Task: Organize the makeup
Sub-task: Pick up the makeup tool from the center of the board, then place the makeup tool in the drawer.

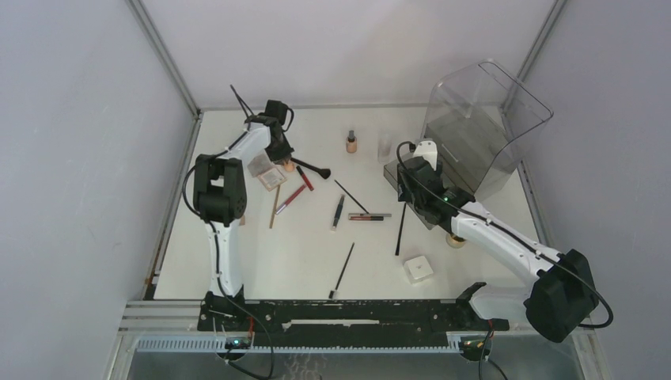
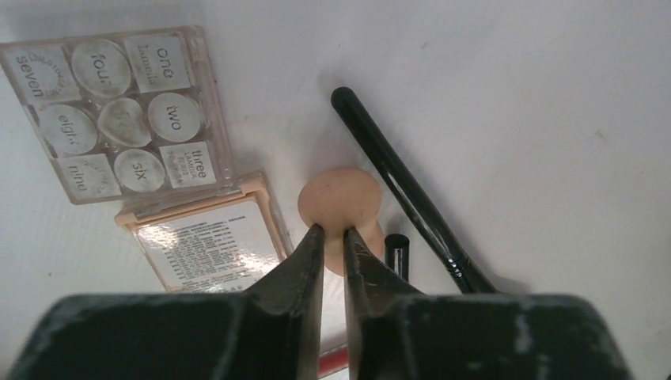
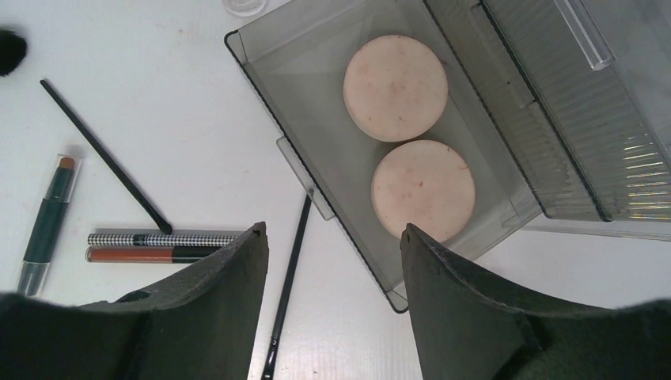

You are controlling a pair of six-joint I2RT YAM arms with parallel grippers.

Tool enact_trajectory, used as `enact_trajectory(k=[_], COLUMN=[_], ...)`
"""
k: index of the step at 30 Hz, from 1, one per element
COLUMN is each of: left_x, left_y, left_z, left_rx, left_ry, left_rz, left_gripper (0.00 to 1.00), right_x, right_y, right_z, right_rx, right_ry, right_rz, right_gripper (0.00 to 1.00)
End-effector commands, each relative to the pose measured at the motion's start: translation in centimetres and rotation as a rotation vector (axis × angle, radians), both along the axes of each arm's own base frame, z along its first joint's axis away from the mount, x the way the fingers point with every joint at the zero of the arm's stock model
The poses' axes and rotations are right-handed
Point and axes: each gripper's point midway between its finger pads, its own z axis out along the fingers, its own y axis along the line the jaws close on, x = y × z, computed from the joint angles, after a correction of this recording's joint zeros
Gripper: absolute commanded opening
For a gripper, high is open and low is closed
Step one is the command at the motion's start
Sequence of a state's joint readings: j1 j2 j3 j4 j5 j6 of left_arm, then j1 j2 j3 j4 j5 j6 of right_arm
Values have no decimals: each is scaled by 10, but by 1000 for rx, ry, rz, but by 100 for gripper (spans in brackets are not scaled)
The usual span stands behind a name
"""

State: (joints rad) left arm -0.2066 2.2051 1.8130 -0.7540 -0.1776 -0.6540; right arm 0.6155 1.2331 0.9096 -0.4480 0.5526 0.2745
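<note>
Pinching the narrow middle of a gourd-shaped tan foam puff (image 2: 340,198) at the table's (image 1: 380,269) far left, the left gripper (image 2: 332,231) is seen nearly closed. The soft puff could be squeezed out and knocked against the black-handled brush (image 2: 403,190) beside it. The right gripper (image 3: 332,233) is held open.

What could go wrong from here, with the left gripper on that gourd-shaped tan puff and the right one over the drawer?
1. The left gripper seems to pinch the narrow middle of the gourd-shaped puff. The soft puff could slip out on lifting.
2. The black brush and the compact lie close on either side and could get dragged.
3. The drawer already holds two puffs, and the open right gripper hovers there. The arms might crowd each other.
</note>
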Motion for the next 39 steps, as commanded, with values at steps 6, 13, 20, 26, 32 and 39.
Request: enact_trajectory(k=[6, 13, 20, 26, 32, 39], left_x=[-8, -27, -58, -99, -116, -80], left_y=[18, 0, -121, -249, -350, -406], left_z=[75, 117, 153, 180, 186, 171], left_rx=[60, 5, -247, -403, -507, -574], left_ry=[-162, -248, -335, -345, -378, -443], left_rz=[7, -82, -464, -782, -917, -853], left_gripper=[0, 0, 0, 0, 0, 20], right_x=[-2, -6, -6, -13, -33, -54], right_y=[-1, 1, -14, -54, -81, -97], right_z=[22, 21, 38, 76, 96, 99], right_rx=[56, 87, 153, 214, 236, 217], right_ry=[-63, -61, -98, -206, -268, -272], right_rz=[-7, 0, -34, -108, -180, -212], right_gripper=[70, 69, 69, 69, 69, 69])
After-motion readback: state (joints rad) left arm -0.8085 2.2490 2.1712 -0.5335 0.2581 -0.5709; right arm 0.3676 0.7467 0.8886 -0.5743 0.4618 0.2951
